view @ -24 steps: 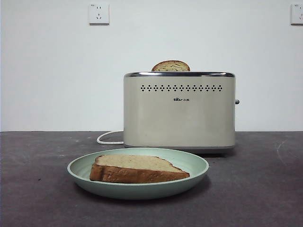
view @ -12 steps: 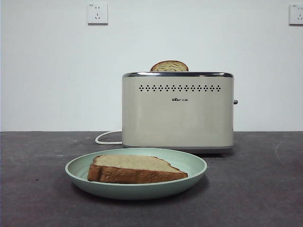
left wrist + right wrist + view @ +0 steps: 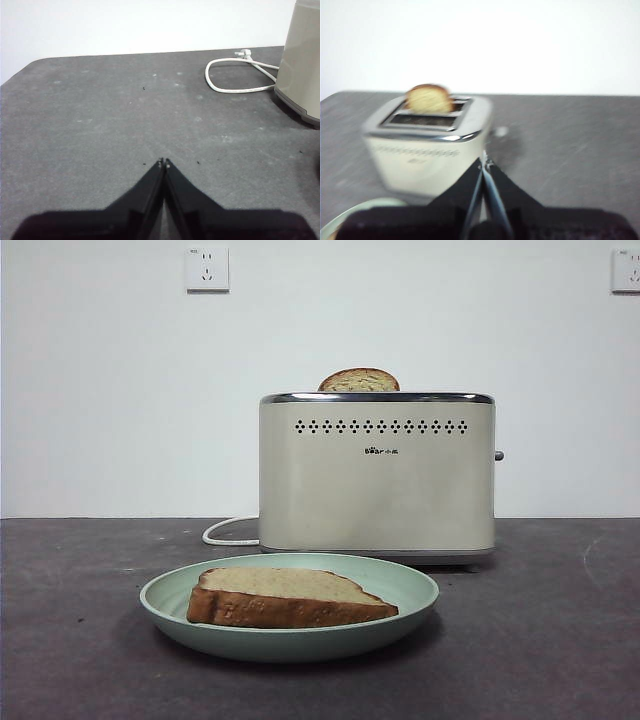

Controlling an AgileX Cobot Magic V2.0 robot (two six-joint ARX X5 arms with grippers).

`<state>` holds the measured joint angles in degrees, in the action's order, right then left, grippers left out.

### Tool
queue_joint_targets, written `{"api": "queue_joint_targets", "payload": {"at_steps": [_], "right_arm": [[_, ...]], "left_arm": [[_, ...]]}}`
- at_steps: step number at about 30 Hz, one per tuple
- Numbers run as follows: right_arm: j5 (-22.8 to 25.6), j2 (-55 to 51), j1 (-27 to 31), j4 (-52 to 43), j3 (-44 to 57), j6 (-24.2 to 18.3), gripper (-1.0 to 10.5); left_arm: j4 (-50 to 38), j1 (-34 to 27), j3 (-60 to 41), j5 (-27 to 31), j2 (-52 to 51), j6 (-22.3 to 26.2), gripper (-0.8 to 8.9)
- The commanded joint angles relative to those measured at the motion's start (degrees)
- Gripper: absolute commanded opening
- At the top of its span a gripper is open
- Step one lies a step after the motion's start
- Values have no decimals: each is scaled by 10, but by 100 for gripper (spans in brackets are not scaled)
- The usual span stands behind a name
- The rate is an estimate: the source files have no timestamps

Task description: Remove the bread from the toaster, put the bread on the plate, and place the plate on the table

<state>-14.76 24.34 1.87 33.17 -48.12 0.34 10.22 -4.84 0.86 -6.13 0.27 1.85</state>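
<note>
bread (image 3: 290, 598) flat on plate (image 3: 410, 585) — unchanged | left gripper (image 3: 164, 161), right gripper (image 3: 484, 161) — jaws pressed together, empty

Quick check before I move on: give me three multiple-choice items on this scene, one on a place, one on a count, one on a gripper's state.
1. Where does the bread lie?
A. in the toaster
B. on the plate
C. on the bare table

2. How many slices show in the front view?
A. one
B. two
C. three

3. How do the left gripper jaws stand?
A. shut, holding nothing
B. wide open
C. shut on the cord

Answers:
1 B: it lies flat inside the plate rim.
2 B: one on the plate, a dome-topped slice in the toaster.
3 A: the tips meet over the table.
</note>
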Motion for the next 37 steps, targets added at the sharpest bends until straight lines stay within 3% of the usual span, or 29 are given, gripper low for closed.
{"api": "queue_joint_targets", "payload": {"at_steps": [1, 4, 7, 15, 23, 30, 37], "right_arm": [[2, -43, 13, -73, 93, -2, 1], [5, -89, 14, -150, 189, -3, 1], [39, -133, 13, -198, 272, -2, 1], [123, -220, -19, -216, 397, 21, 1], [124, -243, -51, -220, 440, 24, 1], [121, -243, -55, -230, 478, 52, 1], [122, -243, -58, -229, 478, 47, 1]], "left_arm": [[-3, -2, -7, 0, -1, -4, -3], [-3, -2, -7, 0, -1, -4, -3], [-3, -2, -7, 0, -1, -4, -3], [-3, -2, -7, 0, -1, -4, -3], [-3, -2, -7, 0, -1, -4, -3], [-3, -2, -7, 0, -1, -4, -3], [-3, -2, -7, 0, -1, -4, -3]]}}
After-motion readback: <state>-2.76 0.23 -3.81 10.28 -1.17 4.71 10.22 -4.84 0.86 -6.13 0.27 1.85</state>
